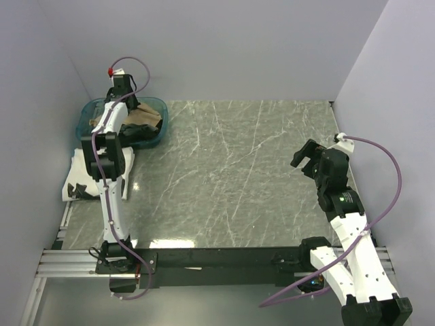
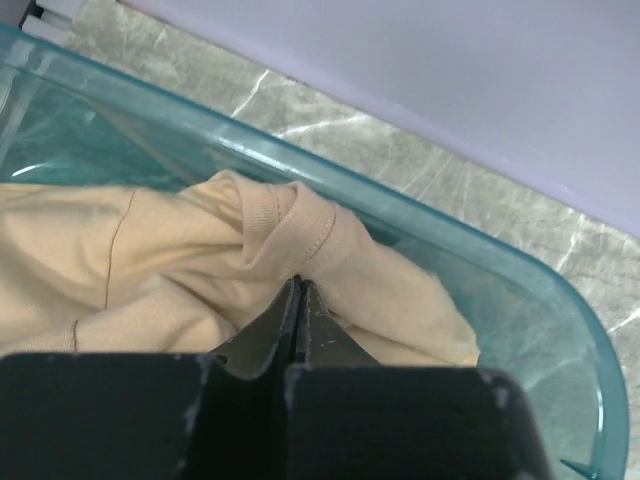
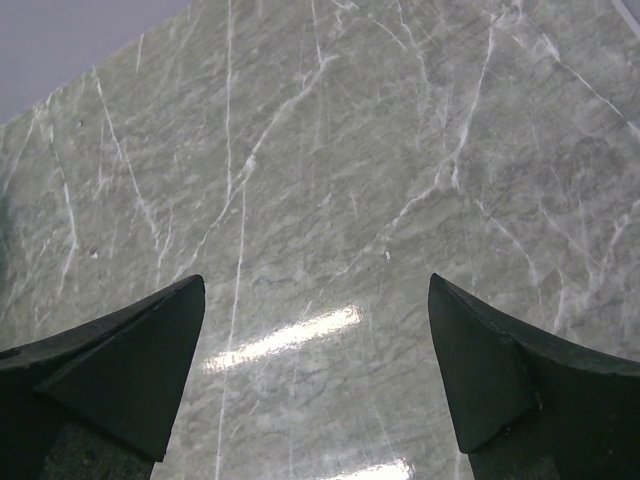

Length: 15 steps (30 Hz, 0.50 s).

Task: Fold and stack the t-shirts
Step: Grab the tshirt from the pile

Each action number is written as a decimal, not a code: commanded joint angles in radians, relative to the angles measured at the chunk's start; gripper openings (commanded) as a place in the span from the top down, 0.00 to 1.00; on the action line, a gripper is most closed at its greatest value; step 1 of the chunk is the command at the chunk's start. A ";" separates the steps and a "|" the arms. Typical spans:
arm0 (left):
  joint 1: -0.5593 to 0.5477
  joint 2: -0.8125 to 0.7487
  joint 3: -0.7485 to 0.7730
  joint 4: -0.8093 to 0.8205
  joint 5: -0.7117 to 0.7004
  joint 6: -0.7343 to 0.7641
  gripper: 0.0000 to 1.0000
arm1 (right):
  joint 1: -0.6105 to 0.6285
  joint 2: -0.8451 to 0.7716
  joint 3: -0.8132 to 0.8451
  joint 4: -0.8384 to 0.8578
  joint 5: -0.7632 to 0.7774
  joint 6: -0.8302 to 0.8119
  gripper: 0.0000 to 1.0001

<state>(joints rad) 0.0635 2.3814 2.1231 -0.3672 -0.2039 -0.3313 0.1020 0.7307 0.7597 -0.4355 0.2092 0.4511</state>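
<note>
Tan t-shirt [image 2: 180, 270]: lies crumpled in the teal tub [image 2: 470, 250] at the far left corner of the desk [image 1: 238, 176], with its ribbed collar [image 2: 290, 215] uppermost and turned toward the tub's far wall. Finding: soft, light, limp knit. It will drape and stretch rather than hold shape, and may drag on whatever lies under it. A dark t-shirt [image 1: 143, 139] sits in the same tub; I cannot tell how far the two are tangled. My left jaws are closed tight, tips together, nipping a fold of the tan cloth just under the collar. Judgement: a fair hold, since the seamed collar is the firmest part and should not slip out readily. A single pinch, however, will let the shirt hang in a bunch, and the shoulders would serve better for spreading. A white printed t-shirt [image 1: 76, 178] lies at the desk's left edge, near the tub. My right jaws hover wide open over bare desk, well apart from all of it, holding nothing
</note>
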 commanded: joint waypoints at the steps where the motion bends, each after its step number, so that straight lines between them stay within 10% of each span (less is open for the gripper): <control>1: -0.004 -0.089 0.028 0.082 -0.028 0.006 1.00 | -0.002 0.001 0.012 0.038 0.010 -0.014 0.02; 15: -0.004 -0.453 -0.176 0.250 0.001 -0.035 1.00 | -0.001 -0.008 0.003 0.044 0.009 -0.014 0.03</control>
<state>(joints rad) 0.0616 2.0495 1.9709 -0.2142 -0.2241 -0.3527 0.1020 0.7311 0.7597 -0.4335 0.2089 0.4503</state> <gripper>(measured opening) 0.012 0.971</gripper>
